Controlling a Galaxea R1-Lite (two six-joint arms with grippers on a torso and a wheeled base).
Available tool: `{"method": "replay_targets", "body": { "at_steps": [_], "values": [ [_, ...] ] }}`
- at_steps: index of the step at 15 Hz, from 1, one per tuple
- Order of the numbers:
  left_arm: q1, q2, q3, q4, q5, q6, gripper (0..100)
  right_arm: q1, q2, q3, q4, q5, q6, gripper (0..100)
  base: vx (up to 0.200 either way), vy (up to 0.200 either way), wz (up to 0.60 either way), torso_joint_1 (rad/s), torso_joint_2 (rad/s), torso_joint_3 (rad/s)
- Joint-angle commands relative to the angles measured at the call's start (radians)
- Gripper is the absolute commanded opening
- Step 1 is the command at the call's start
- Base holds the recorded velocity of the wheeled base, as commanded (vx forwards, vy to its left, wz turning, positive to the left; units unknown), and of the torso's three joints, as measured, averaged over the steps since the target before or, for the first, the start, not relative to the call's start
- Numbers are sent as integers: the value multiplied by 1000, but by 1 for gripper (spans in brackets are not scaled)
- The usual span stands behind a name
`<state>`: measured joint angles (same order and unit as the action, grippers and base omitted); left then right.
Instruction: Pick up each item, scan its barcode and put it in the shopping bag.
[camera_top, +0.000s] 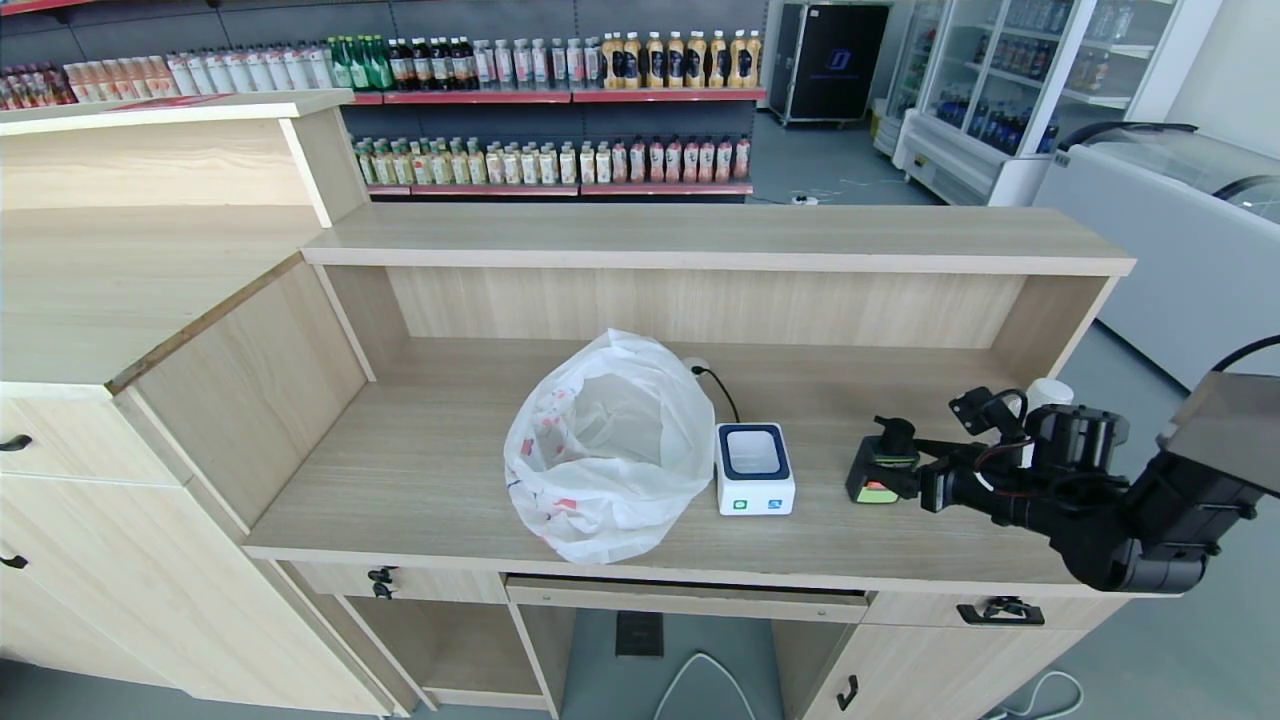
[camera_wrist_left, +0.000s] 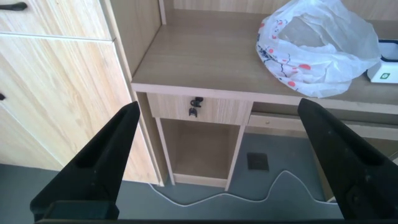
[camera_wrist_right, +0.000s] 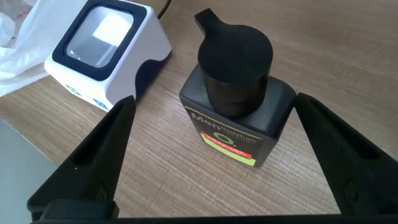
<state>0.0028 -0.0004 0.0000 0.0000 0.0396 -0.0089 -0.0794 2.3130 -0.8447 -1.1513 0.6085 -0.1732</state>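
Standing on the table just beside the scanner, the black pump bottle is between the spread-apart fingers of the right hand; closing off-centre could, I think, tip it.

The right arm is matte black throughout, built of chunky rounded joint housings and a blocky wrist with a small black camera module on top. Thin black cables loop over the wrist with a red wire among them, and a thicker black cable arcs up near a flat grey plate at its upper end. The right gripper ends in two black fingers, broad flat wedges tapering to blunt tips. The left gripper has fingers of the same smooth, unmarked black wedge shape.
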Motion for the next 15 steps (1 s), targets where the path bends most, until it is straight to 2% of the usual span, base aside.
{"method": "replay_targets", "body": {
  "at_steps": [1, 8, 12, 13, 15],
  "values": [
    [0, 0, 0, 0, 0, 0, 100, 1, 29, -30, -1, 11, 0, 100, 0, 0, 0, 0, 0, 0],
    [0, 0, 0, 0, 0, 0, 100, 7, 88, -60, -8, 80, -2, 100, 0, 0, 0, 0, 0, 0],
    [0, 0, 0, 0, 0, 0, 100, 24, 105, -47, -45, 85, -2, 100, 0, 0, 0, 0, 0, 0],
    [0, 0, 0, 0, 0, 0, 100, 27, 105, -43, -45, 86, -2, 0, 0, 0, 0, 0, 0, 0],
    [0, 0, 0, 0, 0, 0, 100, 29, 102, -37, -45, 85, -2, 0, 0, 0, 0, 0, 0, 0]
  ]
}}
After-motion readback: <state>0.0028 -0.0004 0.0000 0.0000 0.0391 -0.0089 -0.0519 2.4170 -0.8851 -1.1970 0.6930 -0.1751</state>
